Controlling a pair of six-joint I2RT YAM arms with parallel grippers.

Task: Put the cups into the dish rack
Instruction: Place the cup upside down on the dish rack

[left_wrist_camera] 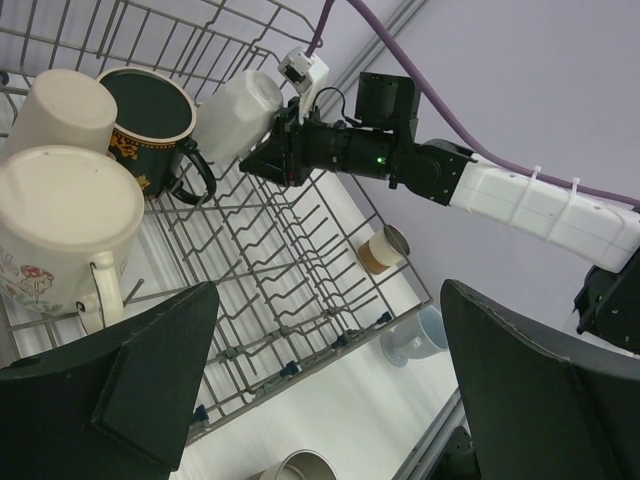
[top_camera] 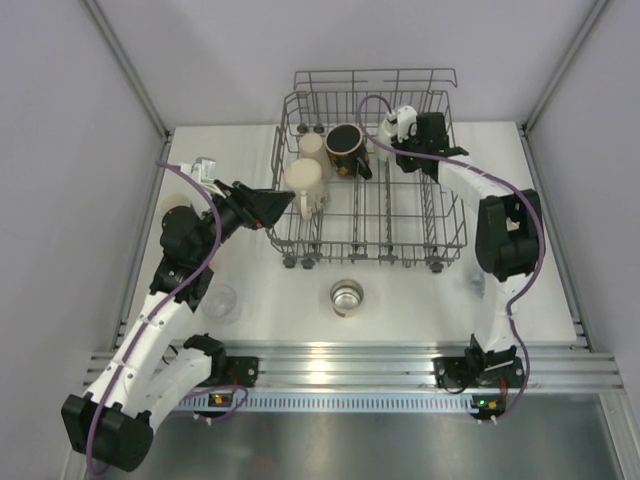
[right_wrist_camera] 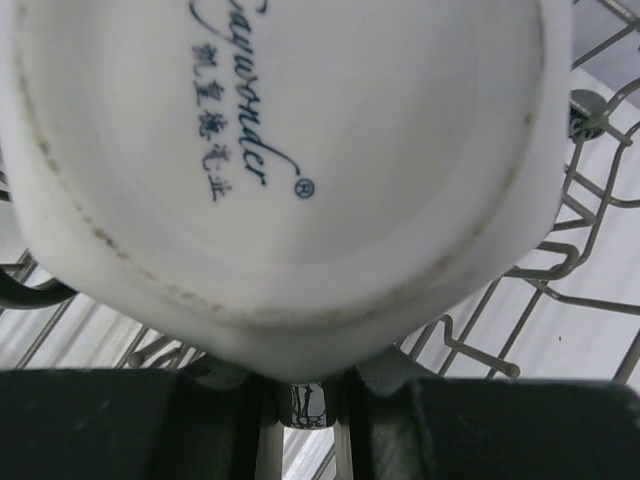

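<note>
1. Plainly, my right tool was clenched on the white cup, and the cup's base filled the right wrist view, glazed and smooth, with a blue printed mark.
2. The cup hung over the far part of the rack, just beside the dark mug. I could not tell whether it touched the wires.
3. Its long axis ran straight out from the tool, base toward my wrist and mouth away, closer to level than upright. I judged that the next move turned on this: tip the mouth down and lower the cup between the tines below it.
4. The right arm was the one on the job. My left tool stood released, jaws wide, at the rack's left edge near the cream mug, holding nothing.
5. The rack was thin grey wire, open and springy-looking, and the cup was hard glazed ceramic, so I expected it to slide on the wires rather than bite.
6. A steel cup waited on the table, just in front of the rack.
</note>
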